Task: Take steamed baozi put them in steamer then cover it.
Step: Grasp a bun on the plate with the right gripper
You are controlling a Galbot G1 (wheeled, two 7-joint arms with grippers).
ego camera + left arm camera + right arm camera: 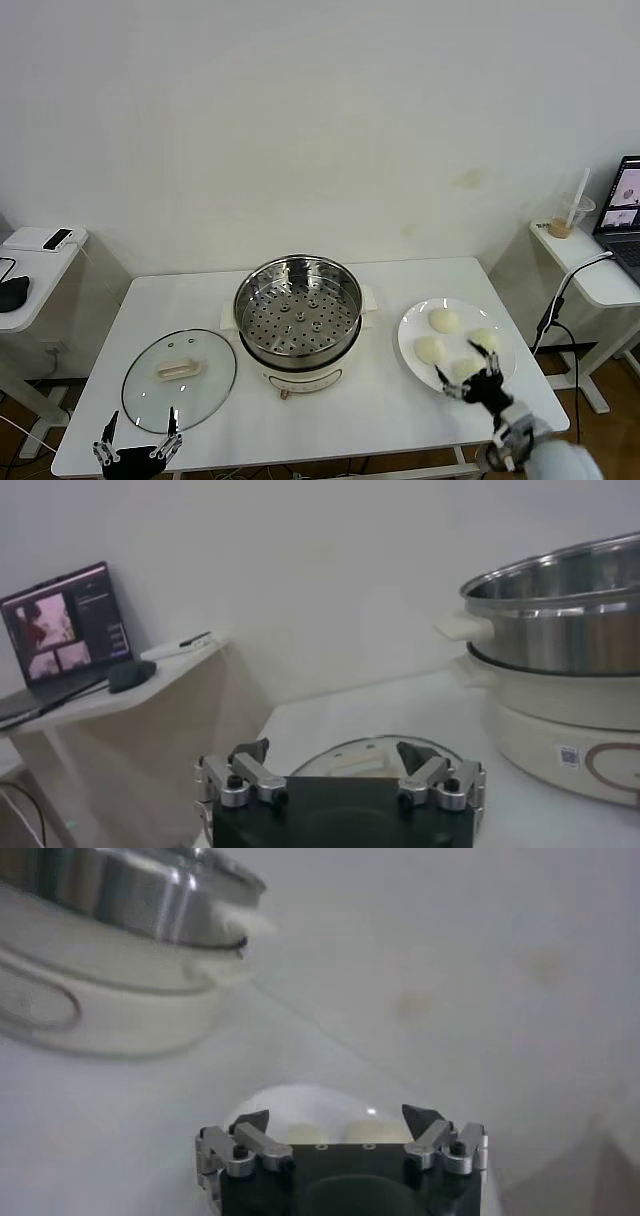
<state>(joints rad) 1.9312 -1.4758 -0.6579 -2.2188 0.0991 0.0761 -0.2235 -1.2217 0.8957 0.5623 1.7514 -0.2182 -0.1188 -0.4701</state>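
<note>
Right gripper (468,366) hangs wide open, empty, over plate (410,330) w/ baozi (444,321). Left gripper (140,428) open, empty, at table's (400,410) near edge by lid (179,380). Steamer (298,310) sits centre, uncovered.

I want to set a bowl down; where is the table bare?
Bare: the white table behind the round white plate, and between the plate and the shiny steel steamer. Crowded: the glass lid lies close beside the steamer.
</note>
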